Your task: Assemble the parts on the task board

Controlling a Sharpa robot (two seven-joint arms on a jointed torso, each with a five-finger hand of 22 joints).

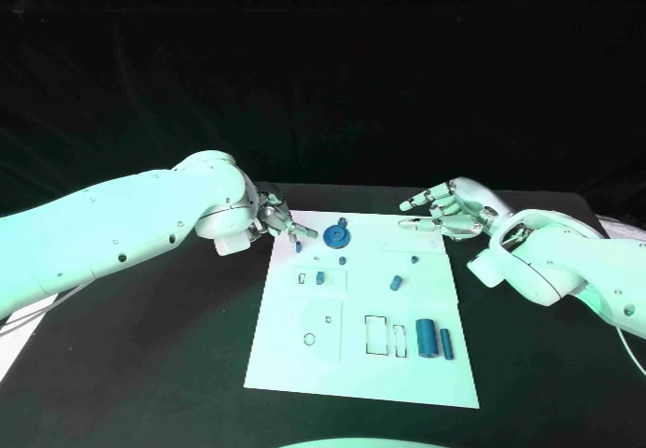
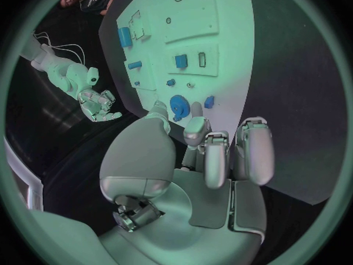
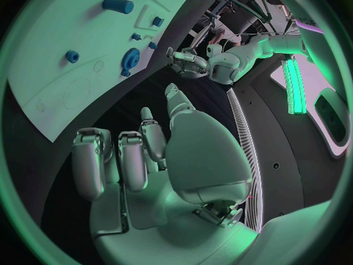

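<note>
White rectangular task board (image 1: 353,373) flat mid-way across black table (image 1: 161,336), long side running near edge to far edge. Blue gear-shaped round part (image 1: 335,236) near board's far-left corner, small blue peg (image 1: 296,246) just left of it at the far-left edge, clearly apart from it. Small blue block (image 1: 320,277) inside an outlined recess on left half; small blue tilted piece (image 1: 398,282) right of centre; tiny dark dots near it too small to identify. Large blue cylinder (image 1: 426,337) and thinner blue bar (image 1: 445,342) lying side by side near right edge, beside empty rectangular outlines. Silver left hand (image 1: 276,221) at board's far-left corner, fingertips (image 1: 304,231) pointing toward gear, just beside peg; from left wrist view fingers (image 2: 213,159) spread, apart, nothing seen between them, tips short of gear (image 2: 179,106); actual contact with peg (image 2: 209,102) cannot tell. Silver right hand (image 1: 444,213) above far-right corner of board, partly off its edge, fingers loosely curved and apart, grasping nothing; right wrist view shows palm (image 3: 199,159) bare, fingers (image 3: 132,159) separated, over dark table beside board edge. Left hand also seen small in right wrist view (image 3: 187,62), detail too small to read. Board's near-left quarter bears only faint outlines, shapes hard to make out.
</note>
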